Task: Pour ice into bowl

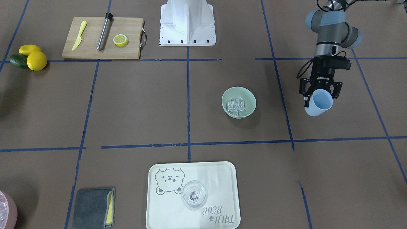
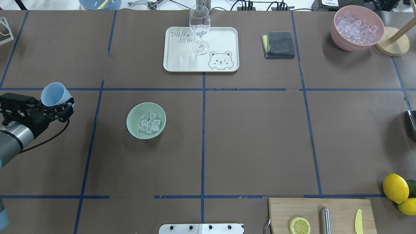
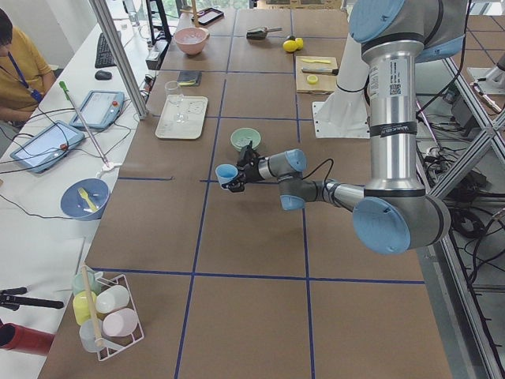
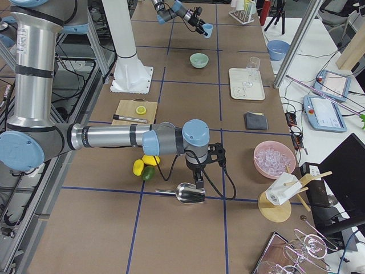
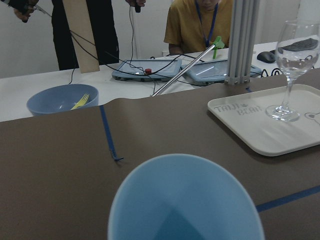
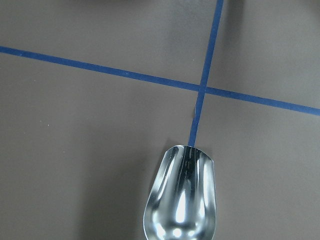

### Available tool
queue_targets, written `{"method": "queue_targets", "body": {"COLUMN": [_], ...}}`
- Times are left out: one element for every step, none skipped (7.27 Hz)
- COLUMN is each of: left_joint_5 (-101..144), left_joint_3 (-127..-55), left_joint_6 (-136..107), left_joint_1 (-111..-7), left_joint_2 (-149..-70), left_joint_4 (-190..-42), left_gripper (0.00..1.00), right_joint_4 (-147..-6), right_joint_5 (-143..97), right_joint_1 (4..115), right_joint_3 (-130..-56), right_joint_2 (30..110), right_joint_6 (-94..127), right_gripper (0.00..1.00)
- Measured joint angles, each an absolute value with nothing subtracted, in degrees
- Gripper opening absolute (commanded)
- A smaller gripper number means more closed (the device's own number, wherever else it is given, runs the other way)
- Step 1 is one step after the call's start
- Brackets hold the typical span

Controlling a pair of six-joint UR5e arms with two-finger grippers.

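One bowl (image 2: 130, 121), pale mint-green, is set on the brown table (image 2: 253, 136) in the robot's left half. A cluster of clear ice (image 2: 149, 123) cubes lies in its bottom.

One blue cup (image 2: 56, 94) is clamped between the fingers of the left gripper (image 2: 60, 105). It is held off the table, well apart from the bowl on its outer side, and is tilted with its mouth turned toward the operators' side.

One metal scoop (image 4: 191, 194) is seen under the right gripper (image 4: 198, 180), beside a crossing of blue tape lines. That gripper's fingers are not closed on it.

One white tray (image 2: 169, 48) is placed toward the far edge, with a wine glass (image 2: 199, 26) standing on it.

One pink container (image 2: 338, 40), filled with ice cubes, is kept at the far right corner.
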State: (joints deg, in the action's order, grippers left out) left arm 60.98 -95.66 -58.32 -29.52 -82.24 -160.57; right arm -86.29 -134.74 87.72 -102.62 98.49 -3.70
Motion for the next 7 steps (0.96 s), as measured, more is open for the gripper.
{"method": "queue_targets", "body": {"left_joint_5": [61.0,61.0,61.0,61.1,61.1,61.0,60.9], "left_joint_3": [-93.2,-90.9,-89.3,-88.0,-87.1,-86.6,-86.3], "left_joint_6": [-61.9,-63.7,-64.4,-64.6,-64.7,-64.7,-64.6], "left_joint_1": [-29.7,-29.8,-29.8,-29.8,-29.8,-29.8,-29.7], "left_joint_2": [-81.5,-81.2,-81.1,-80.7,-79.7,-79.0,-78.7], "left_joint_4": [-160.9,-161.2,-162.0,-163.6,-165.4,-166.5,-166.9], "left_gripper": [0.00,0.00,0.00,0.16,0.37,0.68,1.00], "right_joint_4": [-86.3,-86.2,-86.2,-86.2,-86.2,-86.2,-86.2], "right_joint_5": [-134.7,-134.7,-134.7,-134.7,-134.7,-134.7,-134.7], "right_joint_1": [87.7,87.7,87.7,87.7,87.7,87.7,87.7], "right_joint_3": [-102.6,-102.7,-102.7,-102.7,-102.7,-102.7,-102.7], "right_joint_2": [98.5,98.5,98.6,98.5,98.5,98.5,98.5], "right_joint_6": [-3.8,-3.8,-3.9,-3.9,-3.9,-3.9,-3.9], "right_gripper": [1.00,1.00,1.00,1.00,1.00,1.00,1.00]}}
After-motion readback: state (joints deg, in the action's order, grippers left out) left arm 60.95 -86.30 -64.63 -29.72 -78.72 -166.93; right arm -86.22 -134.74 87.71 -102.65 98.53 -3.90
